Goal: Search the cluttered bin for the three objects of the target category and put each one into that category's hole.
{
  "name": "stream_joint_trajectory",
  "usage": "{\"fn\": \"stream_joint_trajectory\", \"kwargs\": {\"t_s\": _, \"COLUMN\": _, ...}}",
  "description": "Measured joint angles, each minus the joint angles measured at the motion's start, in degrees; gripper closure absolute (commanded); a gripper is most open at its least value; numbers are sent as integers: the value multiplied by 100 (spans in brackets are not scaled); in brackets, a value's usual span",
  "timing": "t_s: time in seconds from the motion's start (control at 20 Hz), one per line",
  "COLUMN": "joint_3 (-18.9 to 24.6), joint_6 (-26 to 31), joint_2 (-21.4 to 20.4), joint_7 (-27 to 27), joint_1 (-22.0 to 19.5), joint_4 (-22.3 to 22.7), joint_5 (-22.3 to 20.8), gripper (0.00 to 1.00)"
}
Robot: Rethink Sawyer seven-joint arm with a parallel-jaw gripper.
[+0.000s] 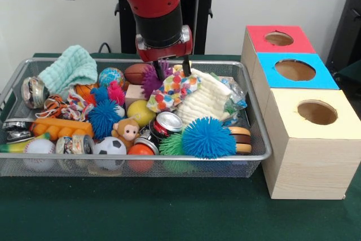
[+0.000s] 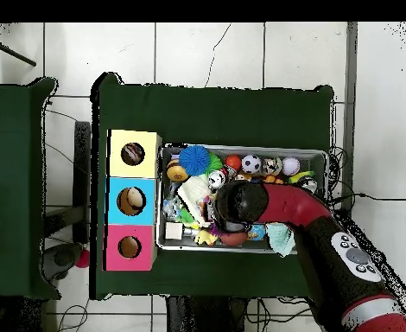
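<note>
Green felt table carries the silver wire-mesh bin (image 1: 255, 118). Gripper (image 1: 172, 67) hangs spread, seemingly holding nothing; the orange-black-and-white knotted rope toy (image 1: 56, 105) lies well off toward the bin's opposite end from the yellow-ringed hole (image 1: 317, 112).

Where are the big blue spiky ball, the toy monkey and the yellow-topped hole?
Blue spiky ball (image 1: 208, 137): front view, middle of its spikes.
Toy monkey (image 1: 127, 132): front view, its face.
Yellow-surround hole (image 1: 317, 112): front view, the opening's centre.
</note>
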Motion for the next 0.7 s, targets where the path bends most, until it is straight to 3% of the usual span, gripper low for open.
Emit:
{"fn": "stream_joint_trajectory", "kwargs": {"t_s": 0.45, "joint_3": 1, "joint_6": -506, "joint_2": 42, "joint_7": 0, "joint_1": -1, "joint_4": 217, "joint_5": 300, "gripper": 0}}
{"fn": "stream_joint_trajectory", "kwargs": {"t_s": 0.5, "joint_3": 1, "joint_6": -593, "joint_2": 45, "joint_7": 0, "joint_1": 3, "joint_4": 222, "joint_5": 302, "gripper": 100}}
{"fn": "stream_joint_trajectory", "kwargs": {"t_s": 0.7, "joint_3": 2, "joint_6": -1062, "joint_2": 56, "joint_7": 0, "joint_1": 3, "joint_4": 223, "joint_5": 296, "gripper": 100}}
